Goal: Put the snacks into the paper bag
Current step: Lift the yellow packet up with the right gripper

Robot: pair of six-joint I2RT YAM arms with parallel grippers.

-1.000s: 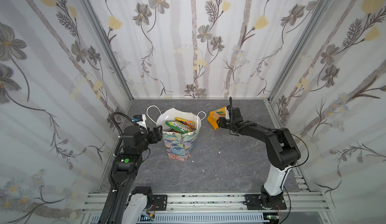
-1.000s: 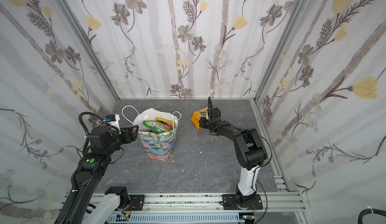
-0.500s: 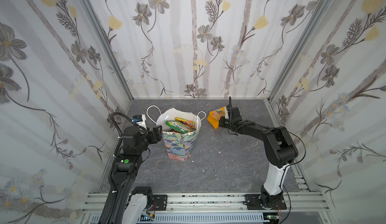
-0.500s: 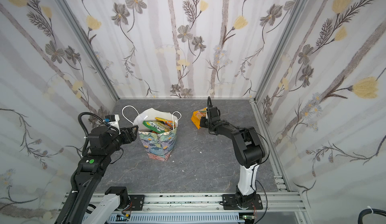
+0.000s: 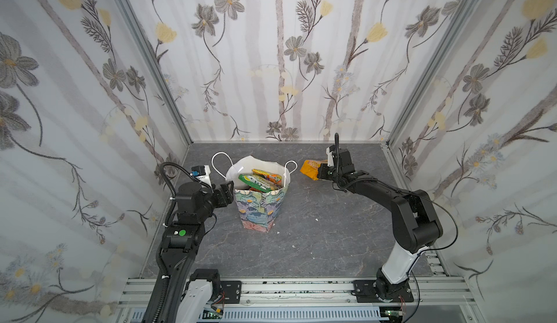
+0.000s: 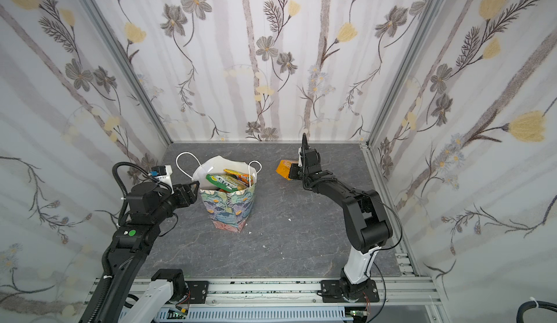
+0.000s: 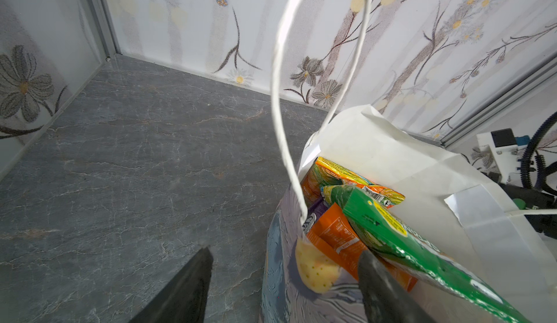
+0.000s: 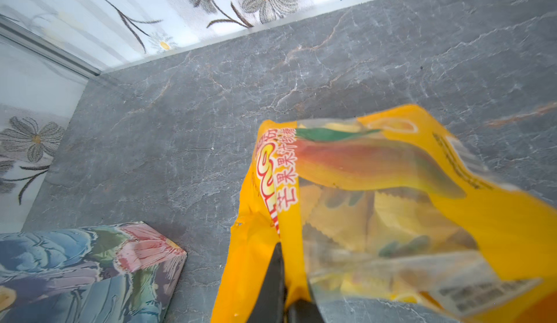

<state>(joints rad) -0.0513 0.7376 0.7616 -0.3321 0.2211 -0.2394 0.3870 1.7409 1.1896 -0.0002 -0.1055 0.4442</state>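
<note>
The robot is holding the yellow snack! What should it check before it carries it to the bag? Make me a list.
1. Right gripper shut on the yellow-orange packet: ok.
2. Paper bag upright, mouth open: ok.
3. Left gripper beside the bag, jaws apart: ok.
4. Room left inside: cannot tell; the green packet reaches up to the rim.
5. Table between packet and bag free of things: ok.
6. Packet lifted off the table: cannot tell.
</note>
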